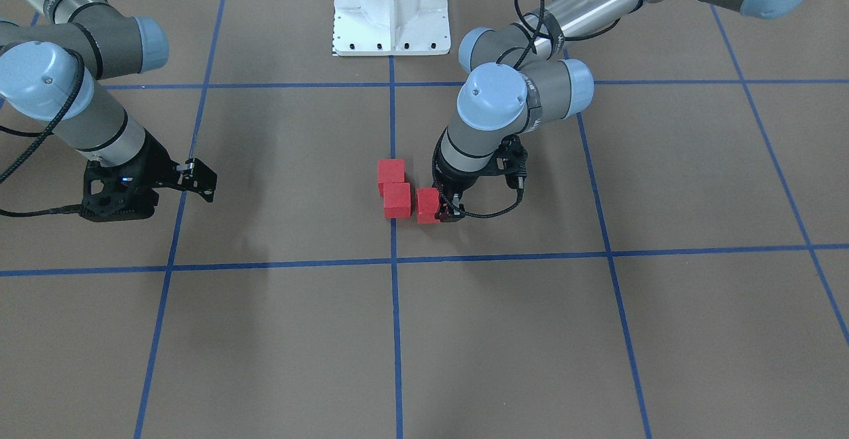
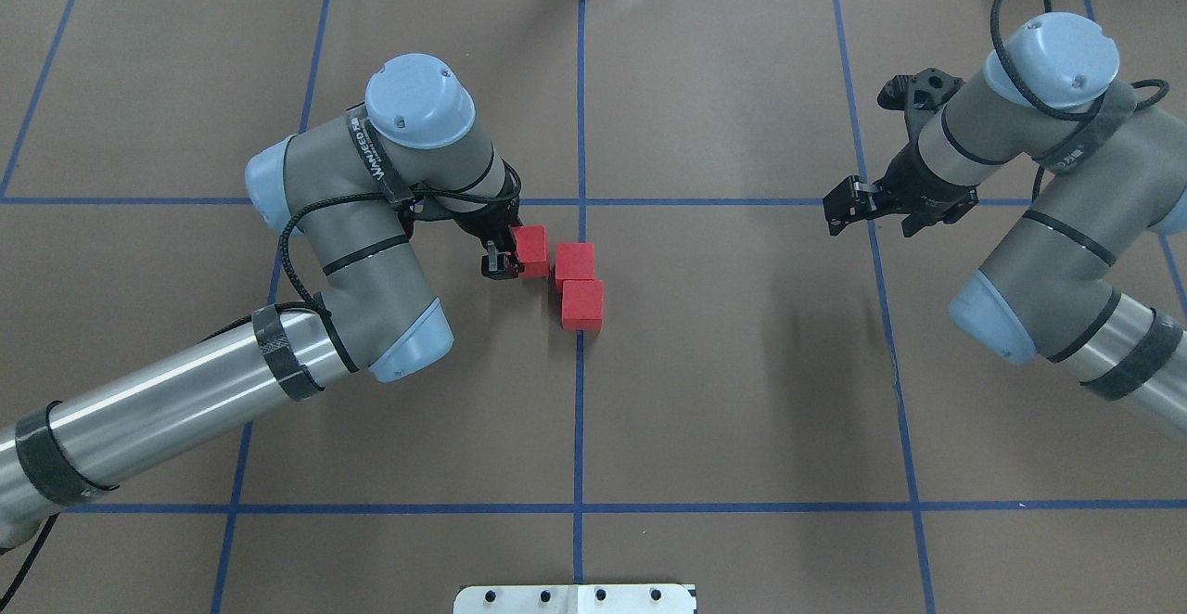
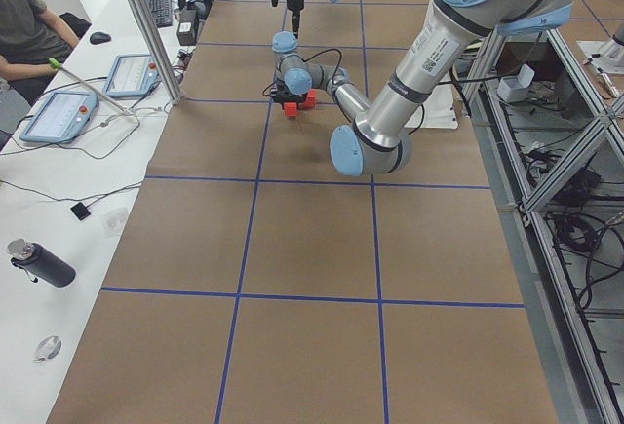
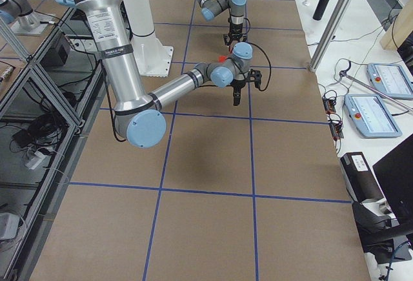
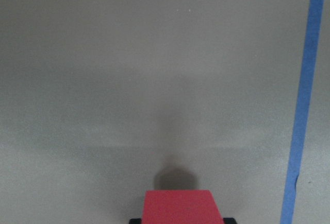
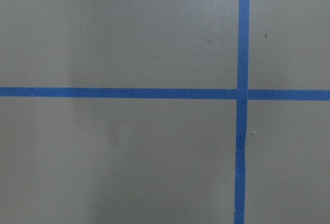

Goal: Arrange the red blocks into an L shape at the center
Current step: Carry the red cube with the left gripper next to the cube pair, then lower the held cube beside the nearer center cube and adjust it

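Strap on left arm [image 2: 375,152]: white capitals on a black band, reading "WANJEED"; a smaller line after it is too fine to read.
Strap on right arm [image 2: 1076,156]: white print on a black band, too small to make out.
Left arm tube sticker [image 3: 421,46]: dark print running along the silver tube, not legible.
Right arm tube sticker [image 4: 111,50]: dark print running along the silver tube, not legible.
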Motion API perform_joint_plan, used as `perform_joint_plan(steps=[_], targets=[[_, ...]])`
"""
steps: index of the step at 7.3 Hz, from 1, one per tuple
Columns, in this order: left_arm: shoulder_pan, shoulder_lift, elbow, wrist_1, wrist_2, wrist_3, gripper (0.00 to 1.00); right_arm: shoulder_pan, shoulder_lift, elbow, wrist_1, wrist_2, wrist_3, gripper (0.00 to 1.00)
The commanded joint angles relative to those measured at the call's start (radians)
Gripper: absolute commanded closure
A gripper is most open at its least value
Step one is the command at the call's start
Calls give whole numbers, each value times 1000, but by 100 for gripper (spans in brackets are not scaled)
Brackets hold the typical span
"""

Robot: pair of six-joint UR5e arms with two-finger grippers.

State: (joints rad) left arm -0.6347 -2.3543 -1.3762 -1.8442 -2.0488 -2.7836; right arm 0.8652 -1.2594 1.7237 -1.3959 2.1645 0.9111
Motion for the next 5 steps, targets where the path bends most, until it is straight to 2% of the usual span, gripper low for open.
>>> perform_joint_plan(steps=[1,5], targets=[[1,-5,-1,0,-1,-1,100,0,0,-3,0,0,-1,0],[10,-5,-4,-1,-1,-2,100,-2,0,-4,0,0,-1,0]])
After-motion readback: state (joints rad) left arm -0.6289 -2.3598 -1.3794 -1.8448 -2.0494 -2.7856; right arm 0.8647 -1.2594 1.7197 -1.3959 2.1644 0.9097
